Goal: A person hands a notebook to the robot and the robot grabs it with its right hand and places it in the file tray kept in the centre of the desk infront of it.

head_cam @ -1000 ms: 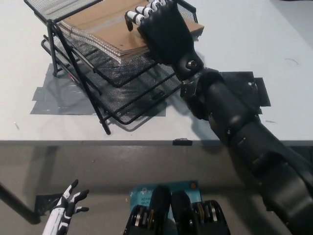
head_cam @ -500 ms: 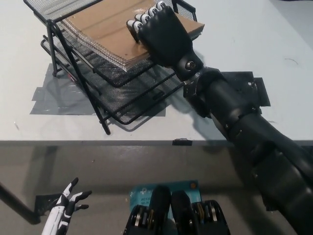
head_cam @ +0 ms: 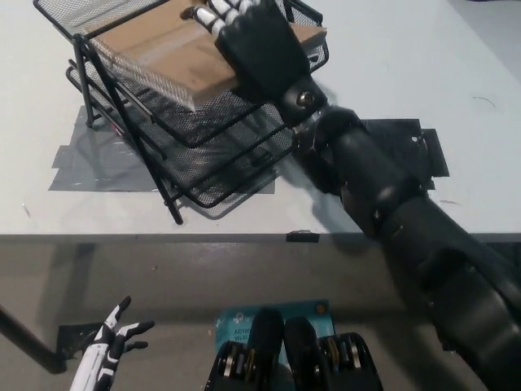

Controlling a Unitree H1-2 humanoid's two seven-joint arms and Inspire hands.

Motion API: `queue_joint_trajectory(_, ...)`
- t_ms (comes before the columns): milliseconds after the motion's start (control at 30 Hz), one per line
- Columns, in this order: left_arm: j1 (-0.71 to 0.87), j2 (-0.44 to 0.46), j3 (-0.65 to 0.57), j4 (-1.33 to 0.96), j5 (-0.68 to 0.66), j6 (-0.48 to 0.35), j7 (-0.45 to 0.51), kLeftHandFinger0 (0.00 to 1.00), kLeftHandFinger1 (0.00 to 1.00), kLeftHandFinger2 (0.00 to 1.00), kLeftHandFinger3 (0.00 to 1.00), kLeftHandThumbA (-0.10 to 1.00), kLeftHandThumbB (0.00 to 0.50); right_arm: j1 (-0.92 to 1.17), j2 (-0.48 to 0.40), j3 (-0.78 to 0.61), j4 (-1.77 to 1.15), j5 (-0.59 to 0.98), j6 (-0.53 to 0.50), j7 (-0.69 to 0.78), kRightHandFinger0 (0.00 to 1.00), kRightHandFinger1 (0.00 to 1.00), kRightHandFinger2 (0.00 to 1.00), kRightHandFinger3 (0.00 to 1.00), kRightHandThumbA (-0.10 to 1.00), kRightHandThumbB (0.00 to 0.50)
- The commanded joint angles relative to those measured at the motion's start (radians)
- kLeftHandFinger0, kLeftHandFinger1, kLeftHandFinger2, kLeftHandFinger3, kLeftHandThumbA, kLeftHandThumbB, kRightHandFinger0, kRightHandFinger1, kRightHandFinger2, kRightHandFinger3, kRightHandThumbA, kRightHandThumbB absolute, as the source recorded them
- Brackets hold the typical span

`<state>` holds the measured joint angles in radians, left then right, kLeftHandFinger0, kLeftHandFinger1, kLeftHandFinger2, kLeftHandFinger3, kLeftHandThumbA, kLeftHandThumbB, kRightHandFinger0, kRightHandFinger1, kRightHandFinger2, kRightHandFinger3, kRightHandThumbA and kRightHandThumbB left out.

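One view only: head camera, looking steeply down and forward over the bench [head_cam: 391, 49]; near edge mid-frame, floor below, file tray [head_cam: 203, 155] close at upper left.

I see my right hand [head_cam: 254, 42] on the notebook [head_cam: 167, 59], inside the file tray [head_cam: 203, 151]; my left hand [head_cam: 110, 346] rests well below-left, off the desk [head_cam: 391, 73].
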<state>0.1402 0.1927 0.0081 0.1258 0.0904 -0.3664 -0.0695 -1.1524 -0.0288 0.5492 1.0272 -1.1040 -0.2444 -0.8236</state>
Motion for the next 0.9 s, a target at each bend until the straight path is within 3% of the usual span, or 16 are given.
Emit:
queue_joint_trajectory(0, -0.025, 0.019, -0.004, -0.032, 0.011, -0.036, -0.005, 0.75, 0.8, 0.71, 1.0, 1.0, 0.293, -0.226, -0.248, -0.093, -0.814, 0.747, 0.523, 1.31, 1.0, 1.0, 1.0, 1.0, 0.81, 0.5)
queue_joint_trajectory(67, -0.03, 0.021, -0.003, -0.036, 0.015, -0.028, -0.004, 0.75, 0.8, 0.71, 1.0, 1.0, 0.297, -0.266, -0.302, -0.082, -0.855, 0.815, 0.597, 1.432, 1.0, 1.0, 1.0, 1.0, 0.83, 0.5)
queue_joint_trajectory(100, -0.036, 0.023, -0.003, -0.038, 0.02, -0.025, -0.004, 0.74, 0.79, 0.71, 1.0, 1.0, 0.295, -0.308, -0.357, -0.09, -0.881, 0.923, 0.685, 1.563, 1.0, 1.0, 1.0, 1.0, 0.75, 0.5)
queue_joint_trajectory(167, -0.039, 0.024, -0.003, -0.036, 0.024, -0.03, -0.002, 0.73, 0.79, 0.7, 1.0, 1.0, 0.281, -0.334, -0.407, -0.091, -0.902, 0.979, 0.714, 1.65, 1.0, 1.0, 1.0, 1.0, 0.78, 0.5)
queue_joint_trajectory(467, -0.056, 0.03, 0.0, -0.041, -0.009, -0.007, -0.019, 0.75, 0.77, 0.69, 1.0, 1.0, 0.286, -0.354, -0.579, -0.018, -0.977, 1.016, 0.714, 1.864, 1.0, 1.0, 1.0, 1.0, 0.77, 0.5)
queue_joint_trajectory(500, -0.06, 0.032, 0.0, -0.04, -0.005, -0.005, -0.019, 0.75, 0.75, 0.68, 1.0, 1.0, 0.274, -0.36, -0.596, -0.012, -0.986, 1.03, 0.714, 1.88, 1.0, 1.0, 1.0, 1.0, 0.7, 0.5)
queue_joint_trajectory(667, -0.081, 0.034, -0.001, -0.038, 0.005, -0.002, -0.016, 0.71, 0.75, 0.67, 0.97, 0.99, 0.279, -0.418, -0.672, -0.01, -1.003, 1.08, 0.714, 1.949, 1.0, 1.0, 1.0, 1.0, 0.66, 0.5)
queue_joint_trajectory(767, -0.087, 0.031, -0.002, -0.037, 0.006, 0.002, -0.015, 0.71, 0.74, 0.67, 0.96, 0.98, 0.293, -0.456, -0.708, -0.025, -1.001, 1.064, 0.714, 1.99, 1.0, 1.0, 1.0, 1.0, 0.58, 0.5)
queue_joint_trajectory(867, -0.094, 0.033, -0.004, -0.031, 0.005, -0.006, -0.018, 0.75, 0.74, 0.66, 0.97, 0.96, 0.305, -0.49, -0.714, -0.038, -0.968, 1.055, 0.714, 2.041, 1.0, 1.0, 1.0, 1.0, 0.44, 0.5)
